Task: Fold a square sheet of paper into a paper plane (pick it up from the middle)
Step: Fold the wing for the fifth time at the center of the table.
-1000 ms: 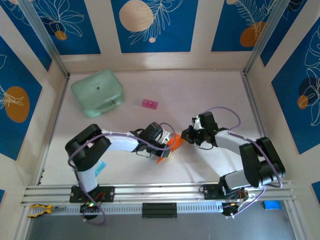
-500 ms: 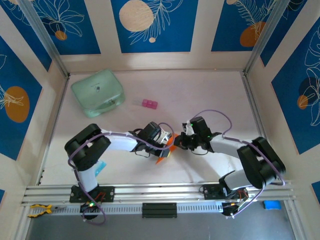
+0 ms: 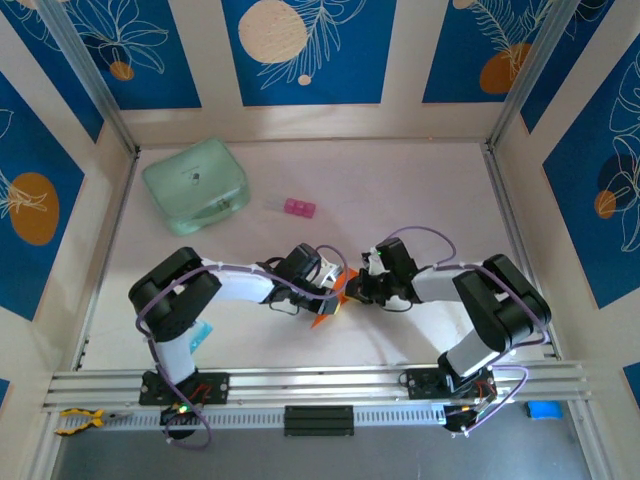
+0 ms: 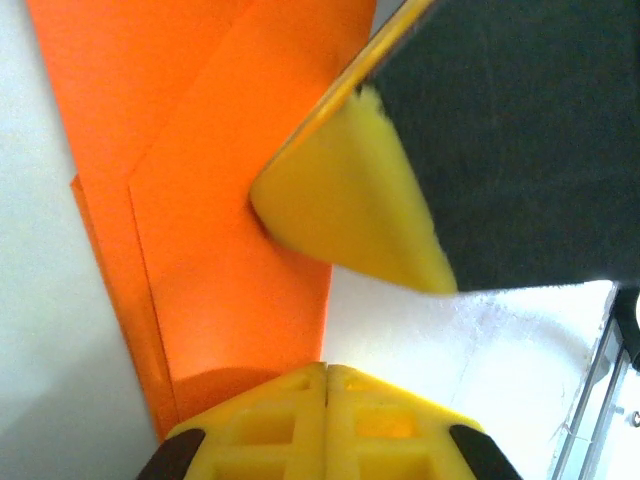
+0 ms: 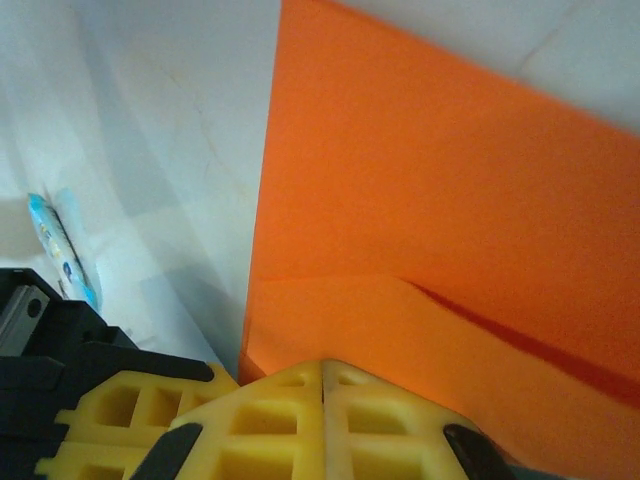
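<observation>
The orange paper lies folded into a narrow pointed wedge at the table's middle, its tip toward the near edge. My left gripper is shut, its joined tips resting at the paper's edge, with layered folds of orange paper spreading ahead of it. My right gripper is shut too, its tips pressed on the orange paper where a raised flap shows. The two grippers meet tip to tip over the paper. The right gripper's yellow finger pokes into the left wrist view.
A mint-green case sits at the far left, and a small pink block lies behind the grippers. A light blue packet lies by the left arm's base. The white table stretches to the walls.
My right gripper has slid left to the paper and now meets the left gripper; its elbow has folded in. The left arm has barely moved.
</observation>
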